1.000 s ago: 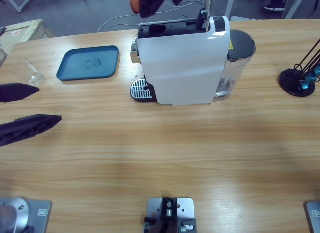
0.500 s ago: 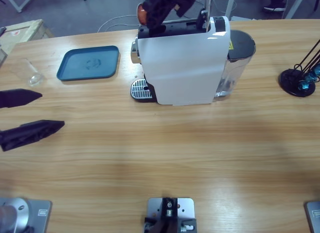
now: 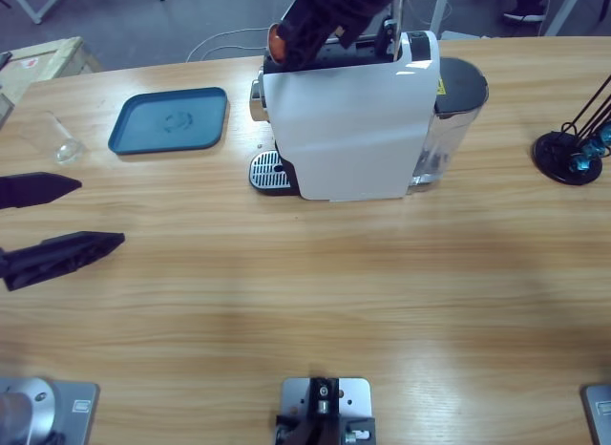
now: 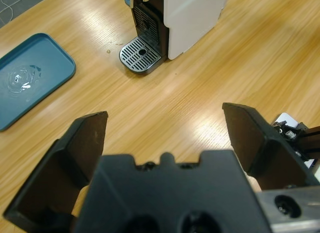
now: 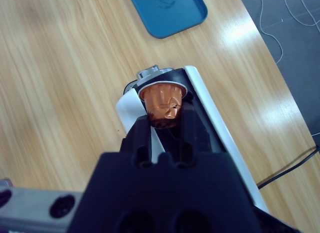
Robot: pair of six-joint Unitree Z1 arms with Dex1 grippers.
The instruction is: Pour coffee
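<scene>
Wooden table (image 3: 315,302) fills the high view. White coffee machine (image 3: 348,120) stands upper centre, its drip grate (image 3: 268,171) at its lower left, unoccupied. Blue tray (image 3: 169,120) lies upper left, near the machine. Left gripper (image 3: 43,222) enters from the left edge, jaws spread wide, holding nothing. Right gripper (image 3: 305,30), top centre, pinches an orange capsule (image 5: 161,104) over the machine's top. Clear glass (image 3: 59,139) stands far left beside the tray; coffee not discernible. Black capsule stand (image 3: 573,149) at right edge.

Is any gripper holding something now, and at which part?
The right gripper holds the orange capsule by its sides. The left gripper holds nothing.
</scene>
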